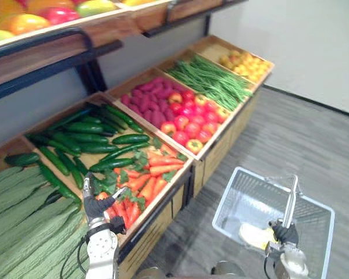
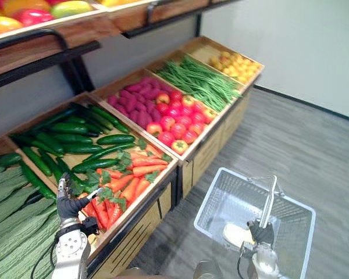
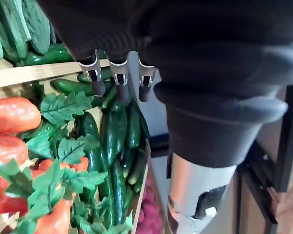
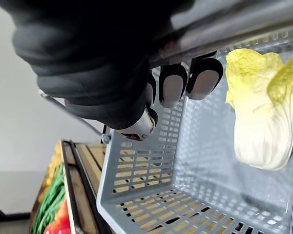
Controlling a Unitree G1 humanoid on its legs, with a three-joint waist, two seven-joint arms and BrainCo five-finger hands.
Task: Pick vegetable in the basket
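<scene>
Left hand (image 1: 99,204): well to the left of the basket (image 1: 238,185), above the carrots (image 1: 157,165); fingers straight and spread, thumb apart, holding nothing.
Right hand (image 1: 286,232): at the basket's near end, fingers curled round its handle (image 1: 291,200).
Hidden or hard to read: the handle's near end is lost inside the right hand's grip. The basket's near rim is cut off at the frame edge. Leaf tops cover parts of the carrots and cucumbers (image 1: 87,139).
Cabbage (image 4: 263,122): inside the basket, on its mesh bottom toward the near end, just beside the right hand. It has a pale white stem and crinkled yellow-green leaves.
Basket: pale grey mesh, silver bar handle raised, grey floor (image 1: 291,139) under it.
Carrots: orange with green tops, in the crate (image 1: 163,203) just left of the basket.
Cucumbers: dark green, in the same crate, farther from the basket than the carrots.
Counts: one basket, one cabbage, two hands. Carrots and cucumbers overlap too much for a firm count.
</scene>
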